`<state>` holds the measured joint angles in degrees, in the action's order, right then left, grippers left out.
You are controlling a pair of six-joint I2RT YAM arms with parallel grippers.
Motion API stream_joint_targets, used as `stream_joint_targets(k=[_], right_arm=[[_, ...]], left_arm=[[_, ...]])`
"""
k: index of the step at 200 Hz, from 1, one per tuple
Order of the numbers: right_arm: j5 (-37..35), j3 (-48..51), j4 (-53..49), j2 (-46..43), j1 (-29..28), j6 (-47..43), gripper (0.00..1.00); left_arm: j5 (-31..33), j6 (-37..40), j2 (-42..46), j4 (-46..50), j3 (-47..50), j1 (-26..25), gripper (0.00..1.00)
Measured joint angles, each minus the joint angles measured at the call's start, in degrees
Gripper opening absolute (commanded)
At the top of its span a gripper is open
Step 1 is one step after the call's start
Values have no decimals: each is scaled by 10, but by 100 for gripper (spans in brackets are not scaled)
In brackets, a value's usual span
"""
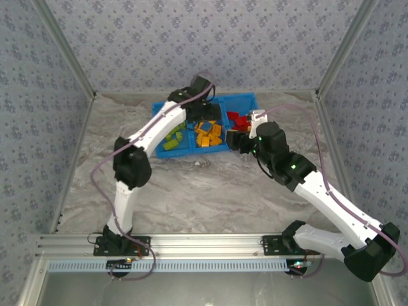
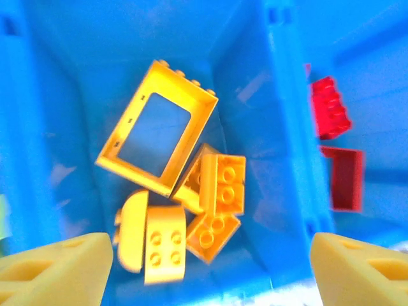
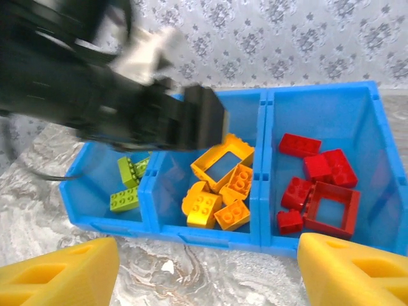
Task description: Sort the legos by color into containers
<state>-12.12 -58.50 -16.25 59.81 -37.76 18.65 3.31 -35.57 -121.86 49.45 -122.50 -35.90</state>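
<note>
The containers are three compartments of one blue bin [image 1: 245, 99] [image 3: 210, 233]. Green legos [image 3: 127, 185] [image 1: 172, 140] lie in the left one. Orange legos [image 3: 220, 191] [image 1: 208, 134], with an orange frame [image 2: 156, 137], are in the middle. Red legos [image 3: 315, 169] [image 1: 239, 119] and a red frame [image 3: 331, 207] [image 2: 344, 178] are in the right one. My left gripper [image 2: 207, 274] [image 1: 207, 118] hangs open over the orange pile, nothing between its fingers. In front of the bin, my right gripper [image 3: 207, 274] [image 1: 233, 141] is open and empty above the table.
The left arm's black wrist [image 3: 108, 95] reaches across the bin's back from the left. Marbled table surface [image 3: 191, 268] spreads in front of the bin. Patterned walls [image 1: 204, 38] close in the back and sides.
</note>
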Motion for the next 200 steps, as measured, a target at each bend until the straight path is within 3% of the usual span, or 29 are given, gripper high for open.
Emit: stream_joint_targets(k=[4,8,67,87,115,147,169,200], right_arm=[[-5,-3,-5,0,0,-1,98],[-9,-7,-9,-1,0,-2,100],[-65,-46,-79,-24,17,-16,100],[-97,-46,-101,-29,24,-11,100],[-202,-44,-163,-13,59,44,100],[-237,64,-106,-3,158,9,100],[-233,137,-48,30,196,-38,100],[-210,158,39,121,227,-77,100]], left_arm=[[5,2,24,-1,14,0,98],[8,0,44,-1,25,0,98],[83,-5,391,-19,300,25,98],[161,-15,481,13,380,34,98],[306,-45,572,63,480,37,98],[391,37,695,-46,706,62,98],[398,104,731,-124,827,114,98],[343,185,673,-262,901,206,98]])
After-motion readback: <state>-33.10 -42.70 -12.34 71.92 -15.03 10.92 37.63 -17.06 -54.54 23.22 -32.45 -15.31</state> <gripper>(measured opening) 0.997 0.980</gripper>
